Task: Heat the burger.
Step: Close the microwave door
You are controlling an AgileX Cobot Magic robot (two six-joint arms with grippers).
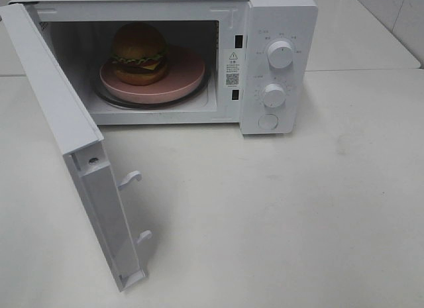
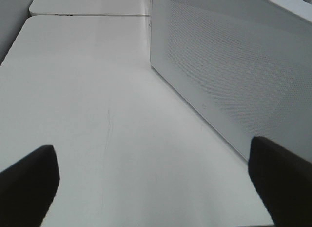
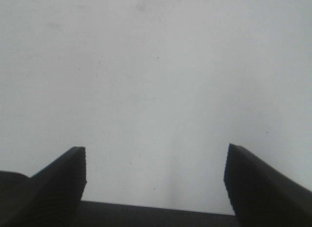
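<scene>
Left gripper point(image 2: 151, 154) and right gripper point(image 3: 156, 151) gape empty, visible only from the wrists; only the high camera shows the burger point(image 1: 138, 51) on its plate point(image 1: 189, 73) inside the open microwave point(image 1: 281, 20).

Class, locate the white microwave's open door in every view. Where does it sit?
Exterior high: white open microwave door, left side, standing wide open.
Left wrist: likely the big perforated white panel.
Right wrist: not in it.
Shared landmark: smooth white tabletop, in all three.
</scene>
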